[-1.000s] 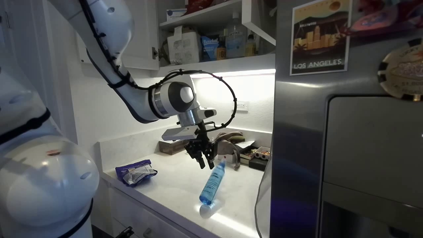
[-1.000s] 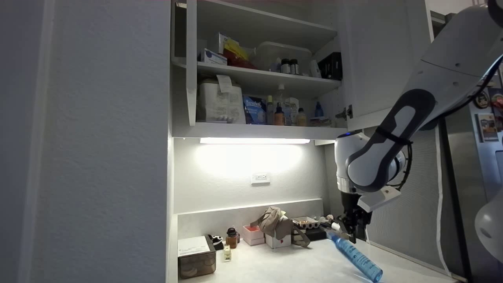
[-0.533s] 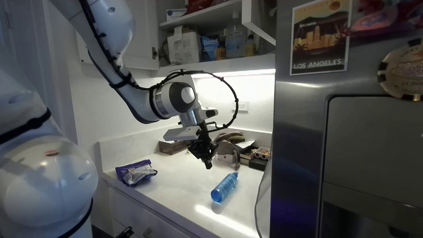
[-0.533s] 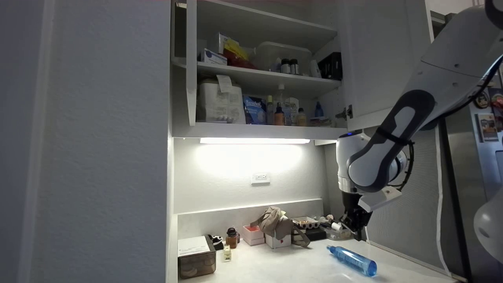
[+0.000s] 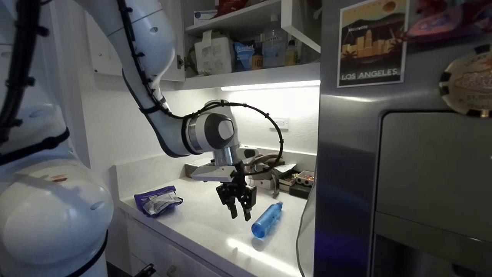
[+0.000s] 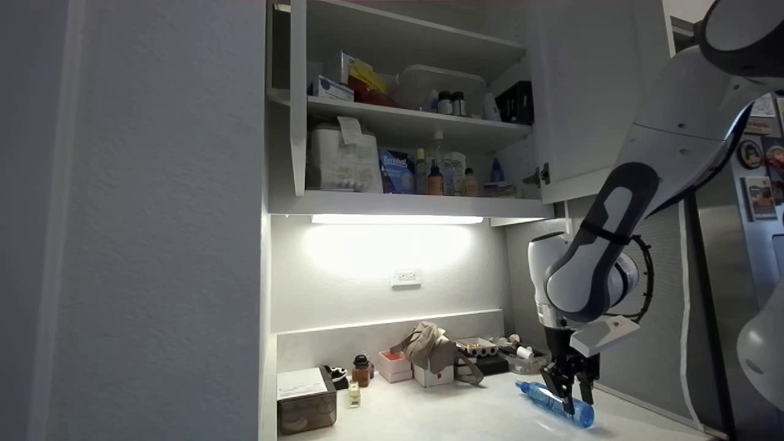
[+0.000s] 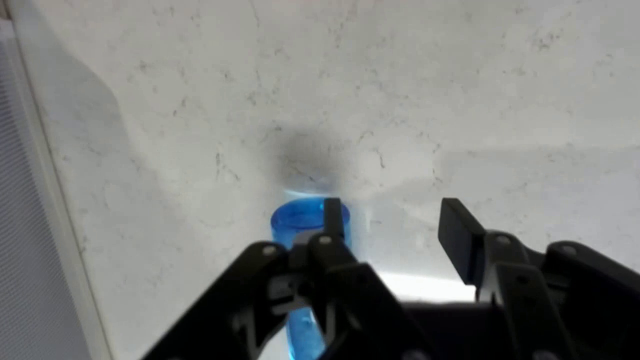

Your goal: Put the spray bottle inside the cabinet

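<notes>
2 blocky fingers of the black gripper stand apart near the translucent blue, cylindrical spray bottle.

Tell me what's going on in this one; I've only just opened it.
A robot arm seems to be going for the blue spray bottle, which lies on its side on the white counter. The gripper hangs over the counter with its jaws apart, holding nothing; in the wrist view the bottle is not between them but partly hidden behind one. The white cabinet overhead stands open, and the bottle is not in it yet.
</notes>
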